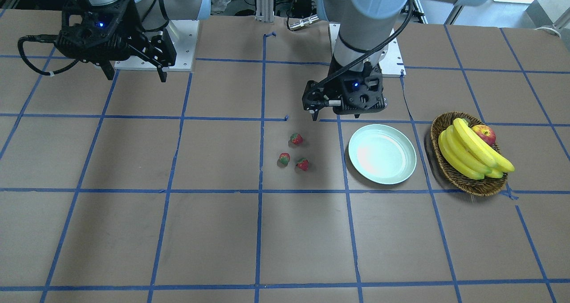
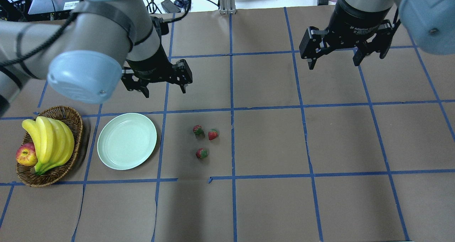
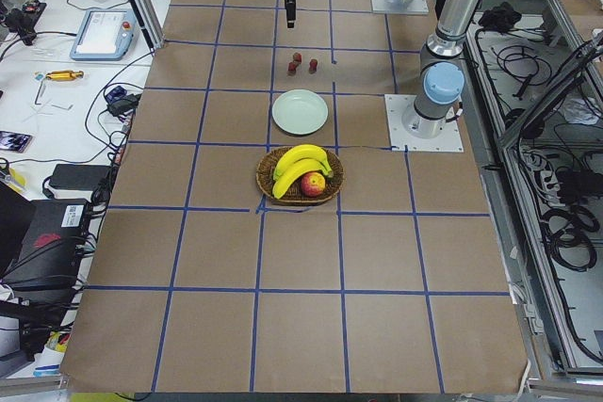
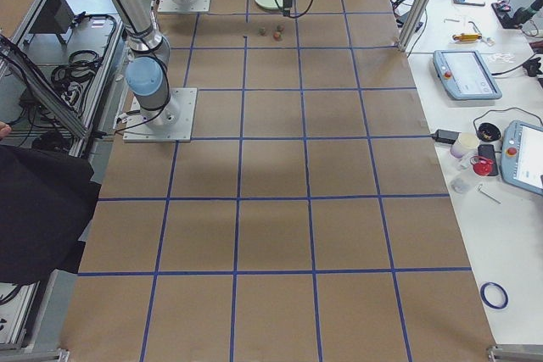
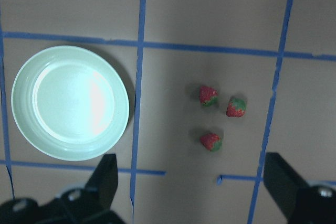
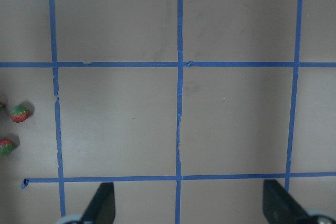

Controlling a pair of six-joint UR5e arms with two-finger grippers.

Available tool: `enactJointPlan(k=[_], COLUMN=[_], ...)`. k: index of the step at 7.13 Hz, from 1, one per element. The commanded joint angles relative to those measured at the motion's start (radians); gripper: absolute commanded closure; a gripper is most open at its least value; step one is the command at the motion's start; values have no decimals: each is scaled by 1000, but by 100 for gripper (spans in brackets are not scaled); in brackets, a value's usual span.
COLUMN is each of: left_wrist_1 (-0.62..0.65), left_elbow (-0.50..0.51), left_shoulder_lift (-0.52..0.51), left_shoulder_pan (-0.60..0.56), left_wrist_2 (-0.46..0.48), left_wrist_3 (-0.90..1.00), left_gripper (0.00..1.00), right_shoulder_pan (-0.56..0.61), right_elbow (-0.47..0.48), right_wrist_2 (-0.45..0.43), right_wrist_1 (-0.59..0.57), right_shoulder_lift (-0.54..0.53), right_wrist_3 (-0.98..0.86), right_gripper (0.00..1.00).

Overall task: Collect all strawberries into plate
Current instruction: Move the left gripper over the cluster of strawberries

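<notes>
Tabletop (image 2: 270,142) strawberries (image 2: 213,134) near plate (image 2: 127,146), basketed bananas (image 2: 49,139)

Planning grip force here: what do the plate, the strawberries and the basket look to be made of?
Plate: smooth, glossy pale mint with a bright glare patch; plastic or glazed ceramic, unclear which. Strawberries: red with green caps, fairly matte; possibly plastic replicas, but real fruit can't be excluded. Basket: brown woven wicker, weave visible, matte.

Brown table (image 2: 270,206) carrying a blue tape grid (image 2: 231,92), pale mint-green glossy plate (image 2: 127,141) glinting white lower left, three red strawberries (image 2: 213,134) wearing green caps, brown woven basket (image 2: 73,113) far left holding yellow bananas (image 2: 49,139) and a red-yellow apple (image 2: 26,154), left gripper (image 2: 165,92) and right gripper (image 2: 333,65) showing black.
</notes>
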Motion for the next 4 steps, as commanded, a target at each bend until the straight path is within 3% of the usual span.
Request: enactJointPlan(k=[1, 4], left_wrist_1=[248, 346], left_elbow=[-152, -158], left_shoulder_lift=[-96, -243], left_shoulder_pan=[-20, -34], left_wrist_2=[4, -8], left_wrist_3=[-117, -389], left_gripper=[0, 0], right_shoulder_pan=[0, 2], right_elbow=[0, 0], right_wrist_2=[1, -1], right_wrist_1=[0, -1], right_shoulder_lift=[1, 4], right_wrist_3=[0, 2], right_gripper=[0, 0])
